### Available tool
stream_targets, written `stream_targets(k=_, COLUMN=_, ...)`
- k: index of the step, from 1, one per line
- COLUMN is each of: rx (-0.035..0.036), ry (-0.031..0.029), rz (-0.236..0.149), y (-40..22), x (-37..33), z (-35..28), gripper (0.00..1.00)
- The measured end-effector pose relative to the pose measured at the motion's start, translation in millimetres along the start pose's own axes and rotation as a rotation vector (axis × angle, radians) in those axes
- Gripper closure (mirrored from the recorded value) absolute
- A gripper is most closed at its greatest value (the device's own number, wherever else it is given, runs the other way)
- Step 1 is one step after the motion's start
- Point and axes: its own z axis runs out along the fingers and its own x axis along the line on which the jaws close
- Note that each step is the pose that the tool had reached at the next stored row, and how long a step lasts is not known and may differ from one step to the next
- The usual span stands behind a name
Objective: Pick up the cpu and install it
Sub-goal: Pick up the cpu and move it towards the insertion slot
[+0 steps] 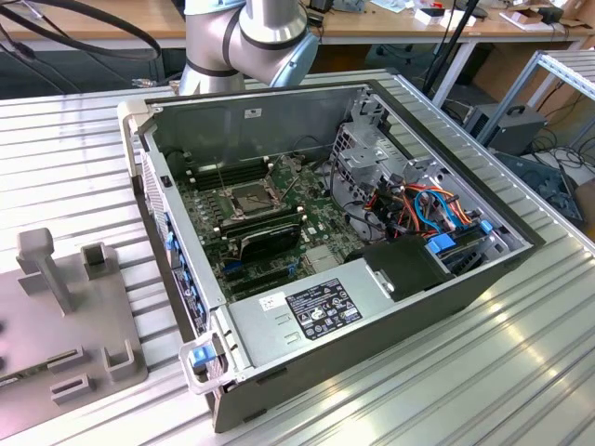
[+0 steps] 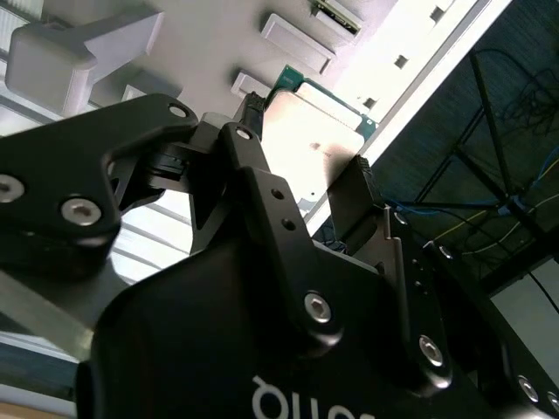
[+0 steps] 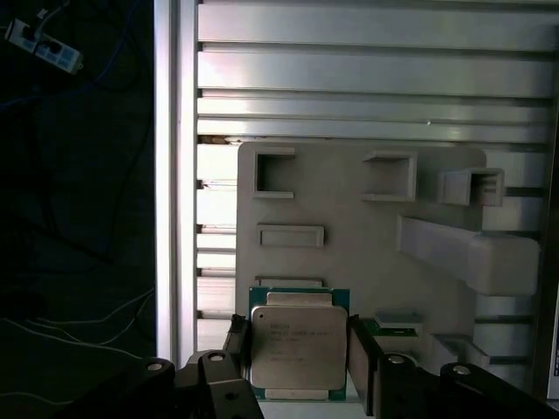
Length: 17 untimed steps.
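The black gripper pinches the small flat silver-grey square cpu by two sides at the pale grey tray, and it is not in the green board yet.

place: robotics lab | evidence: robot arm, open computer case on slatted aluminium bench, cluttered desks behind

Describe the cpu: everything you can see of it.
The cpu is a small flat square chip: dull silver-grey metal lid with faint print, on a green board edging it. It is clamped by two opposite edges between the black fingers of the pincer, lid facing the first wrist view, above the pale grey holder plate.
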Motion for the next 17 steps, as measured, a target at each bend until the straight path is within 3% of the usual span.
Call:
stream_targets(k=4, rx=0.0003, ry=0.0005, rz=0.000, y=-0.1, x=0.0, z=-1.2, gripper=0.45)
stream_targets(k=8, rx=0.0000, ry=0.0000, rz=0.000, y=-0.7, x=0.0, z=-13.9, gripper=0.45)
stream_targets(k=14, rx=0.0000, ry=0.0000, rz=0.000, y=-1.9, x=0.0, z=-39.3, gripper=0.45)
stream_targets(k=17, rx=0.0000, ry=0.0000, rz=0.000, y=-2.3, x=0.0, z=-47.8, gripper=0.45)
